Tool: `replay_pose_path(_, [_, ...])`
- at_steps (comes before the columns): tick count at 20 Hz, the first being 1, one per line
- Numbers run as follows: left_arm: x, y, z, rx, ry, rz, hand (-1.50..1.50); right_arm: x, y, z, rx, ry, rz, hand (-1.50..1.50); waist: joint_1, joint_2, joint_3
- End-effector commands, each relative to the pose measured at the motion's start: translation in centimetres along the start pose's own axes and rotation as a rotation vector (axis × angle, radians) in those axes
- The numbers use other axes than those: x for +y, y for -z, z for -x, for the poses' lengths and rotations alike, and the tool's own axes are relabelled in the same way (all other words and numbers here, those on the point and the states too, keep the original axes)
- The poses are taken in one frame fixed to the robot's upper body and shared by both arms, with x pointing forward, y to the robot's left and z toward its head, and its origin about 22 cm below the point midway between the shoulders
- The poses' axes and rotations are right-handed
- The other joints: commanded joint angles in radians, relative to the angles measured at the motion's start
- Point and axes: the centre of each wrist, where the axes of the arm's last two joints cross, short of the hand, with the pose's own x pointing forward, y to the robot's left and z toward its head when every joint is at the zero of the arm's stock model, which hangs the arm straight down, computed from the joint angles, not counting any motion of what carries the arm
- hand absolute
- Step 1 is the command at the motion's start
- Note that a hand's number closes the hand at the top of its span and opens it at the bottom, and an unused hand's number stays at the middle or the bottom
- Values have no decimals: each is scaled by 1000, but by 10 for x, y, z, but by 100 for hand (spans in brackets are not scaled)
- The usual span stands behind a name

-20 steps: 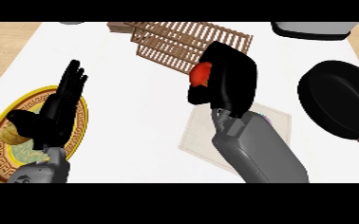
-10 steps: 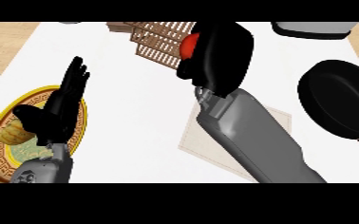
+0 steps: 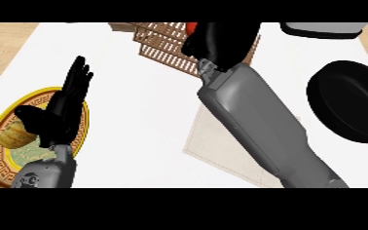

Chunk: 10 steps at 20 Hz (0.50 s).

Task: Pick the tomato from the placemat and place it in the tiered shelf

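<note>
Your right hand (image 3: pixel 219 41) is curled round the tomato (image 3: pixel 191 27), only a red sliver of it showing at the hand's left edge, directly over the tiered shelf (image 3: pixel 161 48). Judging from this, you are at the placing step: lower the tomato onto a slatted tier before uncurling, so it settles rather than rolls off. The placemat (image 3: pixel 215 141) lies just below the shelf, under your forearm. Your left hand (image 3: pixel 64 107) rests spread, fingers up, well left of the shelf, over the yellow-rimmed plate (image 3: pixel 18 102). Count: one tomato, one shelf, one placemat, one plate, one black pan (image 3: pixel 345 102) right of the shelf.
</note>
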Motion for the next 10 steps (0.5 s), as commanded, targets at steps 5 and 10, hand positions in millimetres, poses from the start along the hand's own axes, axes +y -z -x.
replay_pose_path(5, [3, 1, -1, 4, 1, -3, 0, 27, 6, -4, 254, 98, 57, 150, -8, 9, 2])
replay_pose_path(10, [10, -2, -9, -22, -1, -1, 0, 49, 18, 8, 238, 109, 91, 150, -1, 11, 3])
